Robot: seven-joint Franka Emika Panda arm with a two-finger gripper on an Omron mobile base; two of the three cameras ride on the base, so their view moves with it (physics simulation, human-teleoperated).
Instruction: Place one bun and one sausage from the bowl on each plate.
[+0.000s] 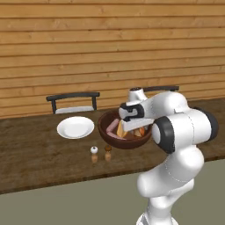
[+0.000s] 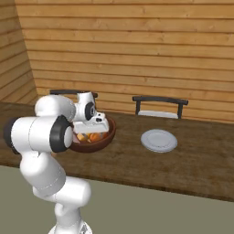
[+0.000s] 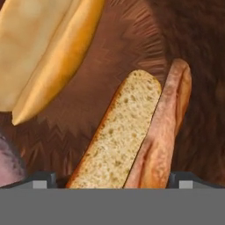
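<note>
The dark wooden bowl [image 1: 115, 141] [image 2: 98, 145] [image 3: 132, 44] stands on the brown table. My gripper [image 1: 126, 125] [image 2: 89, 130] [image 3: 112, 179] reaches down into it, open. In the hand view a cut bun [image 3: 117, 136] and a reddish sausage [image 3: 166, 132] lie side by side between my fingertips [image 3: 41, 178], not gripped. Another bun [image 3: 44, 48] lies at the upper left, and a pinkish sausage [image 3: 9, 162] at the lower left edge. One white plate [image 1: 75, 127] lies bare left of the bowl. A white plate [image 2: 158, 140] lies bare right of the bowl.
Salt and pepper shakers [image 1: 94, 154] [image 1: 108, 153] stand in front of the bowl, near the table's front edge. Dark chairs [image 1: 72, 102] [image 2: 160, 107] stand behind the table against the wooden wall.
</note>
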